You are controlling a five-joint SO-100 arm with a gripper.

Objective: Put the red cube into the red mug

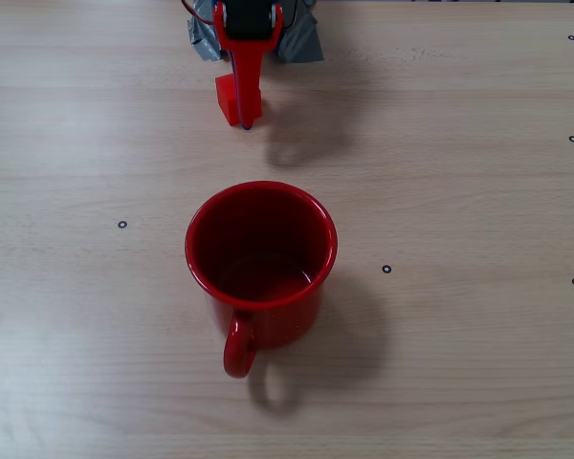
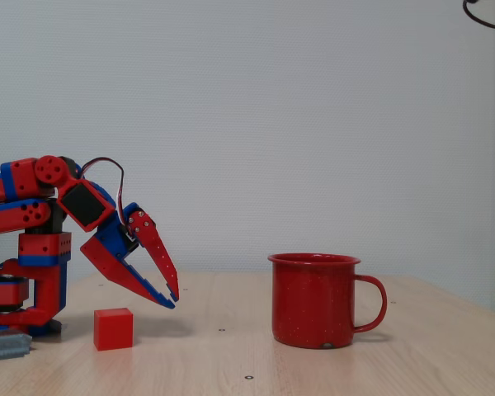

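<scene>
**Claw above cube, mug apart**

Red cube (image 2: 114, 328) sits on table (image 1: 459, 191), near arm base, just beside claw (image 2: 173, 299) tips in side view. Claw hangs over cube, fingers slightly apart, tips close, holding nothing. Red mug (image 1: 260, 263) stands upright, well apart from cube; handle twd. camera in overhead view. Mug interior looks empty.
</scene>
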